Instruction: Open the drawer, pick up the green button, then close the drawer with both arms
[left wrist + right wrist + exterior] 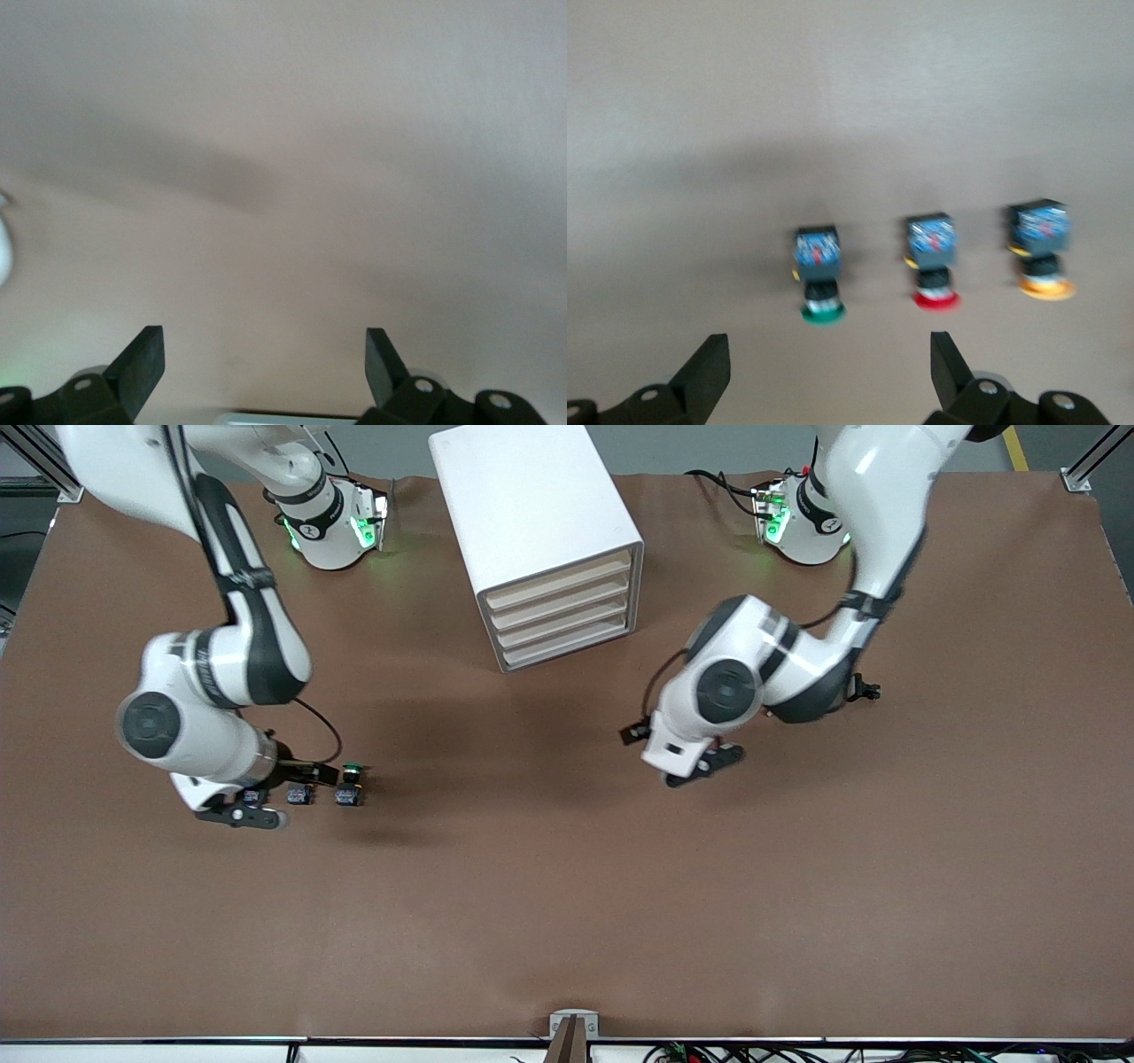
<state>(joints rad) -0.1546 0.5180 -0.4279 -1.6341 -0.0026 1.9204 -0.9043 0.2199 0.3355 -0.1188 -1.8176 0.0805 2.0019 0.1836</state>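
Note:
The white cabinet [532, 505] stands at the robots' end of the table, and each drawer [561, 607] in its stack of cream fronts is pushed in. The green-capped button [350, 784] [819, 274] lies on the brown table toward the right arm's end. My right gripper [306, 797] [830, 372] hangs open high over the row of buttons, nothing between its fingers; the green cap lies well below them. My left gripper [709, 769] [264, 367] is open and holds nothing, over bare table nearer the front camera than the cabinet.
A red-capped button [933, 261] and a yellow-capped button [1043, 248] lie in a row beside the green one, each with a dark blue body. The brown table mat [567, 886] stretches toward the front camera.

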